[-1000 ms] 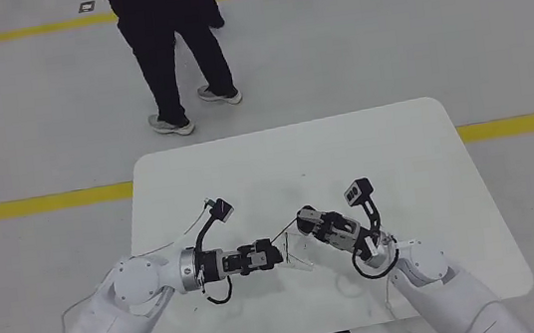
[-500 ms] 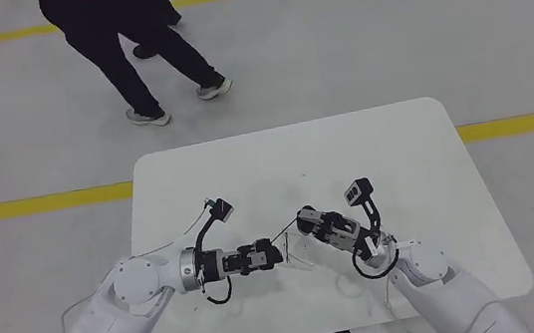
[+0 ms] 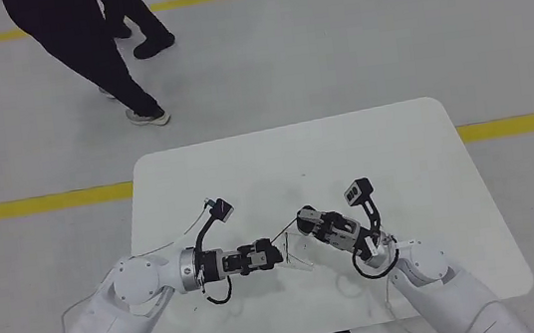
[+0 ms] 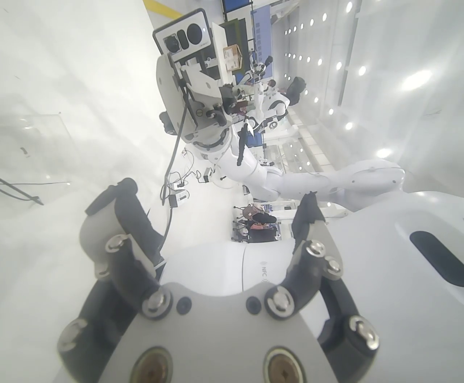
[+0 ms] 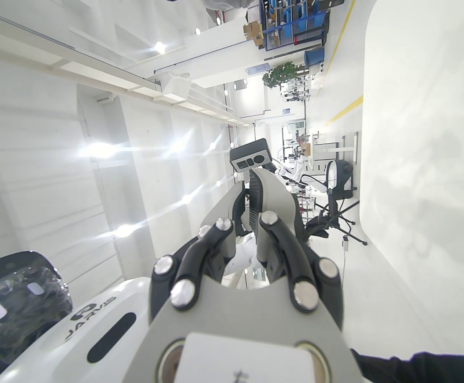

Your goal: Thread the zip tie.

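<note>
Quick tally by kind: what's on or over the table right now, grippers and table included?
Grippers: 2, the left gripper and the right gripper
Zip tie: 1
Clear plastic piece: 1
Table: 1
Total: 5

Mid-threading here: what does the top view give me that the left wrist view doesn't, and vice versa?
Top view: the full outline of the table, with the left gripper and right gripper nearly meeting over its near half. Left wrist view: the left jaws spread wide, nothing between them. Both: the right arm's wrist camera, and a thin dark strand, likely the zip tie.
</note>
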